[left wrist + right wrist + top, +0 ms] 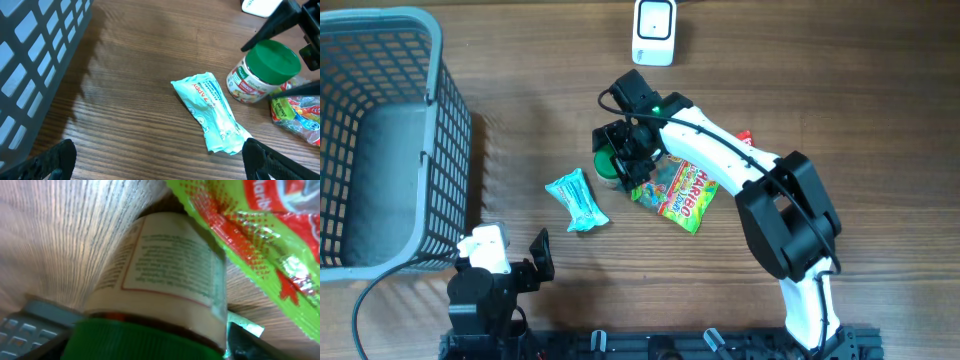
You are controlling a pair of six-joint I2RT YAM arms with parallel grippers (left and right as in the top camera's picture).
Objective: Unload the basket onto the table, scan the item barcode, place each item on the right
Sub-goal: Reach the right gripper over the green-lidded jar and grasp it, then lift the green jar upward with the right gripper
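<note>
A jar [607,166] with a green lid and paper label stands upright near the table's middle. My right gripper [625,150] reaches down over it, jaws on either side of the lid. The left wrist view shows the jar [265,67] with black fingers [275,25] close against the lid; contact is not clear. In the right wrist view the jar [165,265] fills the space between the jaws of the right gripper [145,342]. A white scanner [654,30] sits at the far edge. My left gripper [512,252] rests open at the near left, also seen open and empty [160,160].
A teal snack packet [577,200] lies left of the jar. A Haribo bag [685,195] lies right of it, touching the jar's base. A grey mesh basket [430,60] fills the left side. A small red item [744,138] peeks out behind the right arm.
</note>
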